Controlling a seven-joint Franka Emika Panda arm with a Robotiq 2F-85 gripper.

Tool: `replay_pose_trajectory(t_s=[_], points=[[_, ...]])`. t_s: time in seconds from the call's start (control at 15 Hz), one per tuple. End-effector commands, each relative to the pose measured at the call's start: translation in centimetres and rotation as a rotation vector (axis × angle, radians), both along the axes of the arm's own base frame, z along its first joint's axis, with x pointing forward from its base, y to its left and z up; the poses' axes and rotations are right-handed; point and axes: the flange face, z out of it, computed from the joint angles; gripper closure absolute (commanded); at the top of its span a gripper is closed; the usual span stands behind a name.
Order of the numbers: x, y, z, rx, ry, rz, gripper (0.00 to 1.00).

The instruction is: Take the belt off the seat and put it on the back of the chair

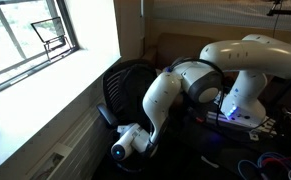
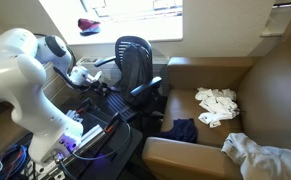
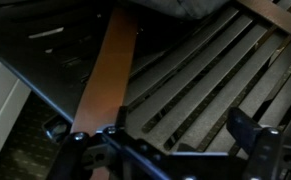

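Hovering just above the slatted seat (image 3: 200,85) of the chair (image 2: 133,58), the pincer (image 3: 160,138) has its jaws wide apart and grips nothing. The brown belt (image 3: 107,70) lies flat on the seat just ahead, running away from the pincer and nearer one finger than the middle. The pincer is probably lined up so that closing would pinch across the belt's width.

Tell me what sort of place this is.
Probably a lived-in room used as a robot lab: black office chair by a window, brown sofa strewn with clothes.
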Motion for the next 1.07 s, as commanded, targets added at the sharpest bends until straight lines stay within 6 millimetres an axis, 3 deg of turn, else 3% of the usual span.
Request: replay_pose_trajectory(t_s=[0.0,0.33,0.4,0.53,0.67,0.87,0.93,1.0], points=[[-1.0,2.7,1.5,-0.059,-0.169,0.027,0.0],[-5.7,5.1,1.3,-0.087,-0.259,0.069,0.0],[-4.8,5.2,1.7,-0.08,-0.237,0.061,0.0],[-5.7,5.7,1.6,-0.073,-0.236,0.067,0.0],[-5.5,5.9,1.6,-0.051,-0.262,0.078,0.0],[-4.4,6.5,1.2,0.071,-0.217,0.243,0.0],[-1.2,4.6,3.7,0.104,-0.199,0.289,0.0],[-0.3,4.0,3.8,0.139,-0.193,0.339,0.0]])
